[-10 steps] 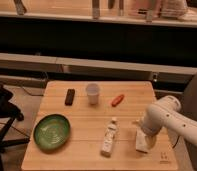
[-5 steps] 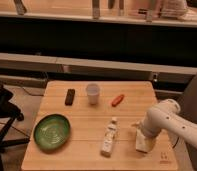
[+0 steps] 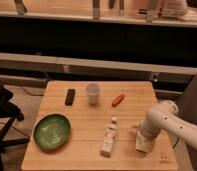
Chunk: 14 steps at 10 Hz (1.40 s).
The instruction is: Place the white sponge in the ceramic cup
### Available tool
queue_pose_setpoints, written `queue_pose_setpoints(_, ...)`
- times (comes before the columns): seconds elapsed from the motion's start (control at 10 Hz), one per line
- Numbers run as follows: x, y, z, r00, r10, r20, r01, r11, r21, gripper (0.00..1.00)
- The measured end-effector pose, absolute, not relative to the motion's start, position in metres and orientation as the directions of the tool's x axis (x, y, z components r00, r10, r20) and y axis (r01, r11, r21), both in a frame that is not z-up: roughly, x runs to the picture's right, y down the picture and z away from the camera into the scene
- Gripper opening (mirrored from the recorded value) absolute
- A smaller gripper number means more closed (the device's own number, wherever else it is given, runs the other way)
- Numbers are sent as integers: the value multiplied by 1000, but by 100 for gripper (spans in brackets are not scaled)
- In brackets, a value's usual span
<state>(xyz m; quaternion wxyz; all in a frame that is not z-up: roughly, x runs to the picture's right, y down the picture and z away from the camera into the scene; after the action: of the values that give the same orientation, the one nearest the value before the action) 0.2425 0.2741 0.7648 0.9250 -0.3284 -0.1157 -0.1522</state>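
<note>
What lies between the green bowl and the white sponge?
In the camera view, a white bottle lies between them; the gripper is at the white sponge.

A light wooden counter [image 3: 82,152] carries six loose items. From its centre, a round green bowl [image 3: 52,132] sits at 8 o'clock, near the front left corner. A small flat black block [image 3: 70,96] lies at 10 o'clock. A short red-orange piece [image 3: 118,100] lies tilted at 1 o'clock. A white labelled bottle [image 3: 109,137] lies on its side at 5 o'clock, with the claw [image 3: 142,136] at its 3 o'clock, near the counter's front right. Dark furniture [image 3: 2,117] stands off the counter's 9 o'clock edge.
</note>
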Motion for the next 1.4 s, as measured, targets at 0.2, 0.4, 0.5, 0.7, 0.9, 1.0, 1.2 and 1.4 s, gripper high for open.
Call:
queue_pose_setpoints(0.2, 244, 277, 767, 925, -207, 318, 362, 729, -580, 80)
queue_pose_setpoints(0.4, 245, 279, 769, 924, -209, 322, 367, 723, -585, 80)
queue_pose_setpoints(0.5, 245, 280, 770, 922, -209, 324, 370, 721, -586, 80)
queue_pose_setpoints(0.7, 246, 282, 771, 920, -214, 329, 377, 714, -590, 80)
queue_pose_setpoints(0.9, 247, 284, 771, 918, -215, 332, 381, 709, -594, 80)
queue_pose_setpoints(1.0, 248, 285, 772, 918, -216, 334, 383, 707, -595, 80)
queue_pose_setpoints(1.2, 249, 286, 773, 915, -219, 339, 389, 702, -596, 80)
queue_pose_setpoints(1.4, 251, 288, 773, 914, -222, 340, 393, 694, -603, 80)
